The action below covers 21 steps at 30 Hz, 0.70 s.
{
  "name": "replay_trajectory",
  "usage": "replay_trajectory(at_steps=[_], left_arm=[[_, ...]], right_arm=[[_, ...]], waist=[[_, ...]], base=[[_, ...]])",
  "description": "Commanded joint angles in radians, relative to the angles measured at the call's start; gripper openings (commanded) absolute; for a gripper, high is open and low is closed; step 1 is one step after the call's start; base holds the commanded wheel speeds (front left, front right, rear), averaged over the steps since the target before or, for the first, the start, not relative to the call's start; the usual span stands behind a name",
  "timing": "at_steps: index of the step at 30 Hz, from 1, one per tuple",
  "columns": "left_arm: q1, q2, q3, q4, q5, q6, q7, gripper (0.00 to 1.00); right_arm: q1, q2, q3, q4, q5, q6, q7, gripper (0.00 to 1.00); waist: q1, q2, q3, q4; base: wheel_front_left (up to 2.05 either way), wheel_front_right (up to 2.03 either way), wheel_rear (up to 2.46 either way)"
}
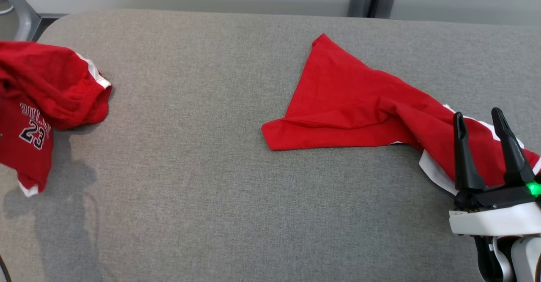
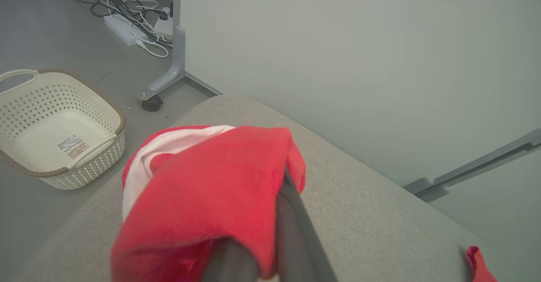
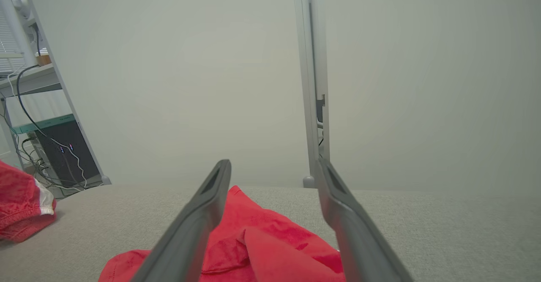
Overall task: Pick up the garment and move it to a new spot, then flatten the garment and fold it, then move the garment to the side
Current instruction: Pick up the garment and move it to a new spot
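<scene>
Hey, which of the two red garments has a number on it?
The jersey on the left, printed with 23; the red garment by the right gripper shows only plain cloth with white trim.

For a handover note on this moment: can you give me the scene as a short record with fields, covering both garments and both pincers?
surface: grey padded top
red jersey: bunched at the left edge, number 23 showing
left pincer: shut on the red jersey
second red garment: lying crumpled right of centre, white trim at its near end
right pincer: open, over that trimmed end, gripping nothing
basket: on the floor beside the surface, no clothes in it
</scene>
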Motion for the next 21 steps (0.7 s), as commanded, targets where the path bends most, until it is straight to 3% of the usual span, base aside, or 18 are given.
replay_trajectory(at_steps=[1,4,5,6,21], left_arm=[[-0.017,0.0,-0.001,0.021,0.003,0.004,-0.004,0.0],[-0.013,-0.023,-0.014,0.09,0.004,-0.011,0.016,0.0],[-0.016,-0.027,-0.019,0.111,0.006,-0.013,0.024,0.35],[-0.021,-0.03,-0.02,0.128,0.004,-0.016,0.027,1.0],[-0.067,-0.031,-0.077,0.23,0.038,-0.089,0.071,1.0]], right_arm=[[-0.009,-0.006,0.002,0.0,-0.001,0.002,-0.006,1.0],[-0.021,-0.009,0.006,0.002,-0.001,0.002,-0.006,1.0],[-0.023,-0.01,0.007,0.004,0.0,0.002,-0.006,1.0],[-0.023,-0.01,0.008,0.007,0.002,0.002,-0.006,1.0],[-0.016,-0.013,0.004,0.036,0.017,0.002,-0.006,1.0]], waist=[[0.0,0.0,0.009,0.002],[0.0,0.0,0.024,0.002],[0.0,0.0,0.028,0.002],[0.0,0.0,0.032,0.003],[0.0,0.0,-0.015,0.04]], base=[[0.0,0.0,0.0],[0.0,0.0,0.0],[0.0,0.0,0.0],[0.0,0.0,0.0],[0.0,0.0,0.0]])
